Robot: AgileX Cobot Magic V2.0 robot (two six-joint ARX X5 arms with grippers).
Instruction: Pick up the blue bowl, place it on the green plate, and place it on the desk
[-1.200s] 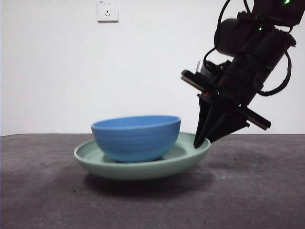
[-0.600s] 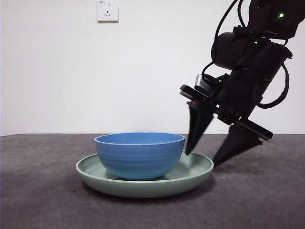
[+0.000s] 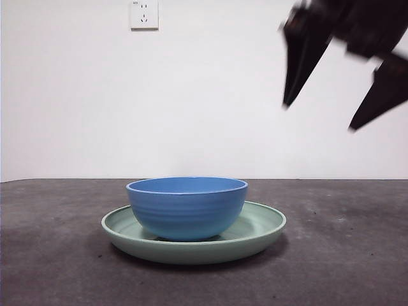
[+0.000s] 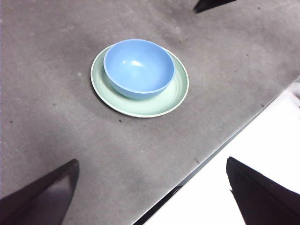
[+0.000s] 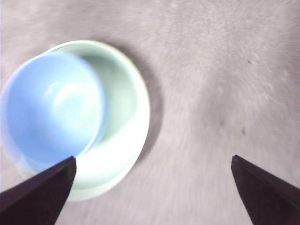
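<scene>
The blue bowl (image 3: 187, 208) sits upright inside the green plate (image 3: 261, 224), nearer one side of the plate's rim than the other, and the plate rests flat on the desk (image 3: 344, 255). Nothing touches either dish. Above the plate and off to one side, the right gripper (image 3: 328, 95) hangs high and well clear of the rim, motion-blurred, its two black jaws spread wide and holding nothing; its wrist camera looks down on bowl and plate from above. The left gripper (image 4: 152, 192) waits farther from the plate, over the desk's near edge, jaws likewise wide apart and empty. On the white wall behind the plate, a wall socket (image 3: 143, 14) is mounted high up. By the look of it, the stacking and the set-down are both done: bowl on plate, plate on desk, gripper free. What seems left is only for the right arm to clear away without disturbing the stack.
</scene>
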